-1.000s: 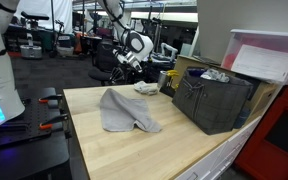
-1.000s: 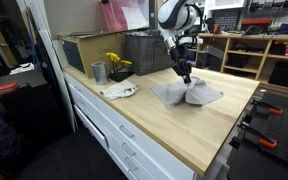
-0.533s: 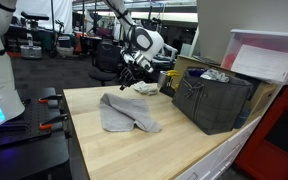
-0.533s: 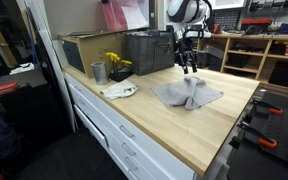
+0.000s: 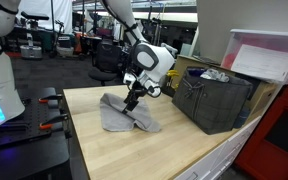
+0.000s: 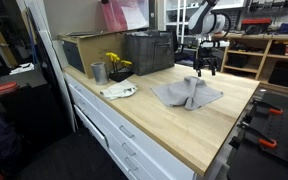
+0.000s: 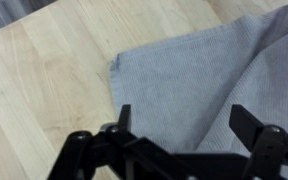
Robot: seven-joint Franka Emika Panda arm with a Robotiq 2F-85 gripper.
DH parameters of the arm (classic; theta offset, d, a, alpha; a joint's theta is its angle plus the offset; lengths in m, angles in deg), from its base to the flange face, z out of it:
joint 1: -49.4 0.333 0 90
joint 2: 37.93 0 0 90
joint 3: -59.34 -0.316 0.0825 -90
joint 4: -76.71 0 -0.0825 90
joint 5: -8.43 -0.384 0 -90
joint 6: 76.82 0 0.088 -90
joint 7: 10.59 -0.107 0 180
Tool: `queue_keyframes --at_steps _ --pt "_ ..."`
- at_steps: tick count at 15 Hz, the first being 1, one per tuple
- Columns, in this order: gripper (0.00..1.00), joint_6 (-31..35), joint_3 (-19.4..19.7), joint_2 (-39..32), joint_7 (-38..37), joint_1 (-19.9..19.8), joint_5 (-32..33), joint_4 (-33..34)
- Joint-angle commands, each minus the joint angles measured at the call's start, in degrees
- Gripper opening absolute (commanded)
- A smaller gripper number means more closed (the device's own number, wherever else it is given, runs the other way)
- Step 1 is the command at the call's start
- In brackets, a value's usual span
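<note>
A grey cloth [image 5: 130, 116] lies rumpled on the light wooden tabletop [image 5: 174, 150], with a fold ridge across it [image 6: 188, 94]. My gripper [image 5: 133, 98] hangs just above it, near one edge of the cloth [image 6: 206, 68]. In the wrist view the two black fingers [image 7: 124, 118] stand wide apart over the grey fabric [image 7: 199, 65], and the gripper [image 7: 184, 122] is open with nothing between the fingers. One cloth corner [image 7: 115, 63] shows against the bare wood.
A dark fabric bag [image 5: 213, 100] stands on the table beside the cloth, seen too in an exterior view [image 6: 149, 50]. Near it are a metal cup [image 6: 98, 72], yellow flowers [image 6: 115, 62], a white rag [image 6: 119, 91] and a cardboard box [image 6: 84, 48]. Drawers [image 6: 124, 130] run below the table edge.
The gripper was nearly shut and away from the cloth; it has opened, come down a little and moved sideways along the table. The cloth's raised fold has sunk a little.
</note>
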State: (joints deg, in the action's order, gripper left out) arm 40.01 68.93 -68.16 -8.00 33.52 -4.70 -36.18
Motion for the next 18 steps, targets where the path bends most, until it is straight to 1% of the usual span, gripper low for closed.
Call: queue_keyframes --at_steps 1,9,10,11,12,16,18 --pt "1.0 2.9 -0.1 -2.1 -2.6 -0.8 -2.2 -2.0" --pt "1.0 6.2 0.4 -6.4 -6.5 -1.8 -4.5 -7.4" --pt "0.75 7.1 0.6 -6.8 -6.5 -1.9 -4.8 -8.2" --pt "0.72 7.9 0.7 -7.2 -6.5 -2.0 -5.2 -8.9" --pt "0.66 8.8 0.7 -7.2 -6.4 -2.2 -5.5 -9.5" --pt "0.35 9.4 0.8 -6.4 -6.3 -2.4 -6.8 -10.1" --pt "0.22 10.1 1.1 -5.5 -6.5 -2.1 -6.7 -10.7"
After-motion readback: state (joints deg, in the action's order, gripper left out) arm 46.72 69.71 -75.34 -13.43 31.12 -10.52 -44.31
